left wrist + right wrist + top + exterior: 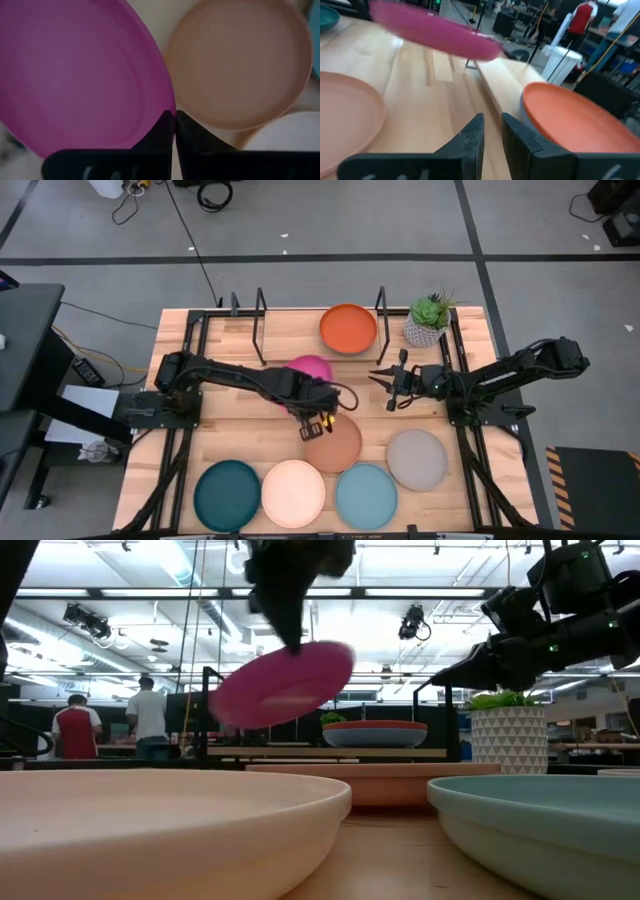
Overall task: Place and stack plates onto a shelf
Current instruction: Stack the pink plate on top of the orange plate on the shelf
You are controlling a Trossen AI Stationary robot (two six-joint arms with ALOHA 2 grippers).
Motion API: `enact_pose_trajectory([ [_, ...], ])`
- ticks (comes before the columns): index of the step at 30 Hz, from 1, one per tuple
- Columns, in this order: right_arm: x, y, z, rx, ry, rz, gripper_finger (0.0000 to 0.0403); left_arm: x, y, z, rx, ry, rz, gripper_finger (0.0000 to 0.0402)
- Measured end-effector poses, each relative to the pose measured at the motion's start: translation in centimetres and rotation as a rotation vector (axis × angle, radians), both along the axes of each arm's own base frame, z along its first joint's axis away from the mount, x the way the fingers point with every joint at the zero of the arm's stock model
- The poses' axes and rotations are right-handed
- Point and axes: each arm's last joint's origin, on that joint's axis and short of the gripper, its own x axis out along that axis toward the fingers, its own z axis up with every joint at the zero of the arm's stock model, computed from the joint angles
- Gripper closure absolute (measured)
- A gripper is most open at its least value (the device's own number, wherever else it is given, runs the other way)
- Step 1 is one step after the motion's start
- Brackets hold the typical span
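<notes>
My left gripper (315, 405) is shut on the pink plate (310, 368), held in the air above the table's middle, short of the shelf (262, 315). The orange plate (348, 328) lies on the shelf's base board; in the low view it rests on a blue plate (375, 737). The terracotta plate (333, 446) lies flat on the table below my left gripper. Dark teal (227, 495), cream (293, 493), light blue (365, 495) and grey (417, 458) plates lie flat along the near edge. My right gripper (378, 376) hovers empty beside the orange plate, fingers a narrow gap apart. My left gripper pinches the pink plate's rim (169, 107) between its two fingers, at the plate's near side. The fingers come from above, pointing down. The plate is lifted clear of the table and tilted (285, 685), reaching from the fingers toward the shelf.
A potted plant (430, 320) in a white pot stands at the far right, next to the shelf. Black metal loops (380, 305) rise from the shelf. People stand in the room behind the table (150, 715).
</notes>
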Motion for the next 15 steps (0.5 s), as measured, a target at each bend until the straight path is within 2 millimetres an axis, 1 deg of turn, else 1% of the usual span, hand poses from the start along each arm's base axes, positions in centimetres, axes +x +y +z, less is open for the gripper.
enact_pose_trajectory([
  [3,0.0,0.4,-0.2,0.042,0.006,0.014,0.0332,0.7,1.0,1.2,0.103,-0.058,-0.097,0.0392],
  [7,0.0,1.3,-0.5,0.113,0.020,0.075,0.0332,1.2,3.1,1.4,0.250,-0.045,-0.230,0.0390],
  [11,-0.1,2.4,-0.6,0.161,0.028,0.162,0.0332,1.6,5.9,0.7,0.323,-0.012,-0.321,0.0386],
  [15,-0.2,3.3,-0.7,0.195,0.031,0.211,0.0332,2.1,9.3,0.9,0.391,-0.029,-0.363,0.0387],
])
